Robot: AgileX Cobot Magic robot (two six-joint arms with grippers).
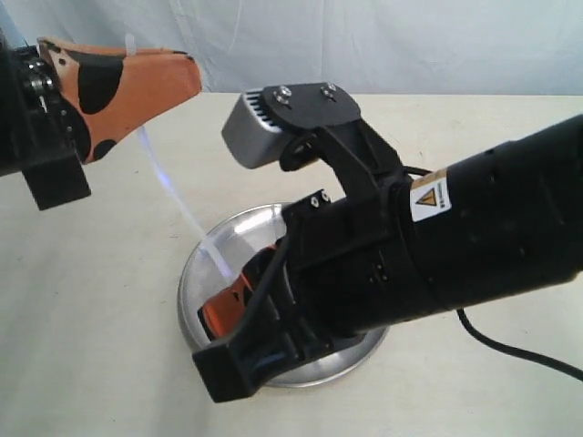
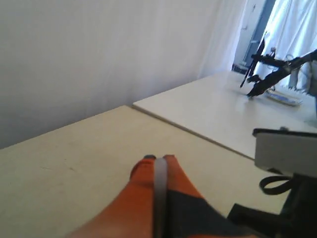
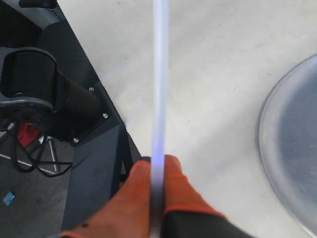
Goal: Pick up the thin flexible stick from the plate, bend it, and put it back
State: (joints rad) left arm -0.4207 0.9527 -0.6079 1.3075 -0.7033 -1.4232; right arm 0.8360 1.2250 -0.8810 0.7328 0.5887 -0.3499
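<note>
Left tool [image 2: 157, 161] and right tool [image 3: 157, 163] are each clamping a stick [image 3: 159, 99] end, off the plate [image 1: 244, 228]; bend step seeming due, needing ends brought together.

Robot lab: white curtains [image 1: 383, 45], pale worktables [image 2: 213, 114], another arm rig [image 2: 277, 67].

Orange jaws of the left gripper [image 2: 157, 159] pinch the thin flexible stick [image 2: 160, 194] above a cream table [image 2: 74, 158].
</note>
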